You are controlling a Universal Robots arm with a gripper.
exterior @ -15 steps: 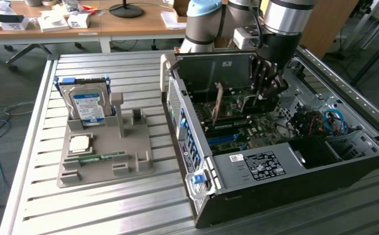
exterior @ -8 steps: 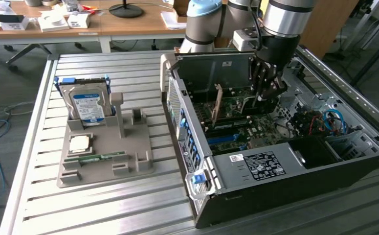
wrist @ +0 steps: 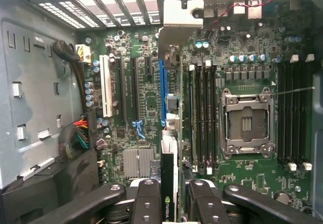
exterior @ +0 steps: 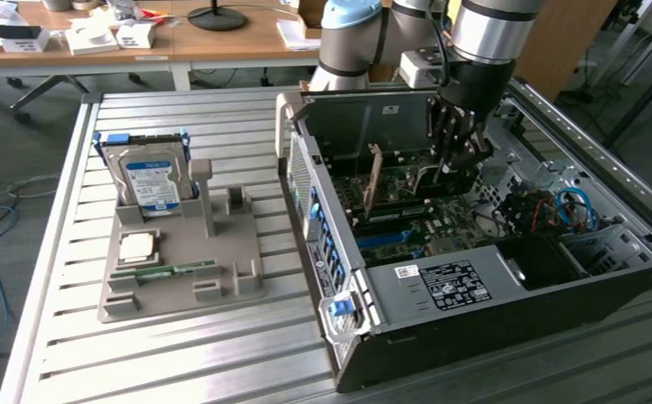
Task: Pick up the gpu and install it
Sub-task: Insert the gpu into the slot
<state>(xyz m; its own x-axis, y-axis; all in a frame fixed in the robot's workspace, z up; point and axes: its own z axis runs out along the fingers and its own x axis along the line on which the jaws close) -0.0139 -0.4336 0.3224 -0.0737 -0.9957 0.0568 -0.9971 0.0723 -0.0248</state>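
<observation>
Hand (wrist: 174,200) clenched on upright gpu (wrist: 169,171), inside open computer case (exterior: 472,313), in line with blue motherboard slot (wrist: 162,82)

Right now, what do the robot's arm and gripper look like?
The arm is built of round silver-grey tubes, with a pale blue cap on one joint and a black wrist section. A small white box sits beside the wrist. The gripper is black, its fingers made of hinged bars with round bolt heads.
</observation>
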